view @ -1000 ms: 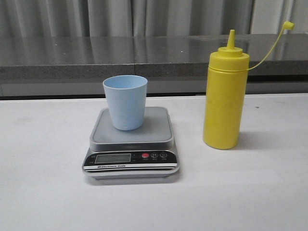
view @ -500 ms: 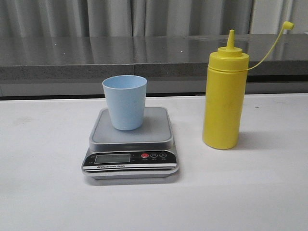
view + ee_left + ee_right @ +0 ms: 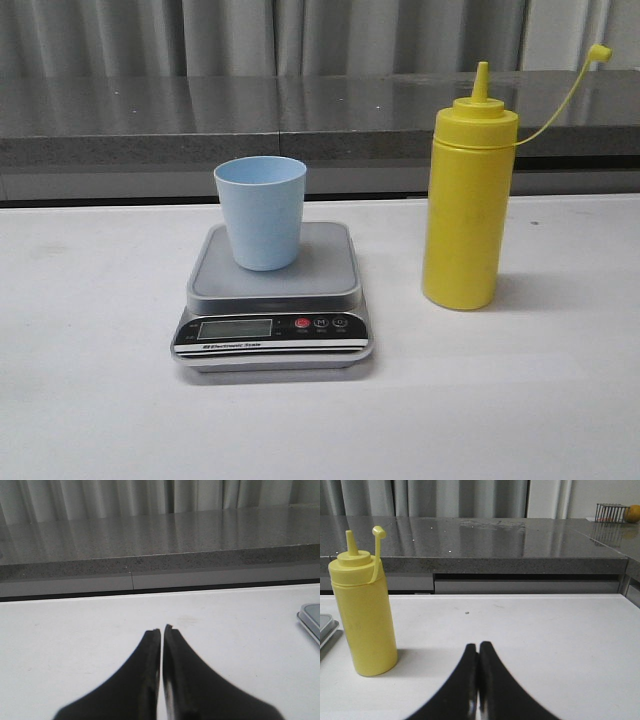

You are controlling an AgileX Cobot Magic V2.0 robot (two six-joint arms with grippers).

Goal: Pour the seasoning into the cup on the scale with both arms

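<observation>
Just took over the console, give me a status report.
Left gripper and right gripper shut, empty. Seasoning upright, uncapped, beside scale. Cup on scale. Nothing between.

From my station the scale (image 3: 272, 300) is my landmark. The cup (image 3: 261, 211) stands upright on its platform, blocking any low sweep across it. Right of the scale, with a strip of bare table (image 3: 90, 400) between them, the seasoning bottle (image 3: 467, 200) stands taller than the cup, its tethered cap (image 3: 598, 52) arching out on the side away from the scale. I see open table left of the scale, in front of it, and right of the bottle.
</observation>
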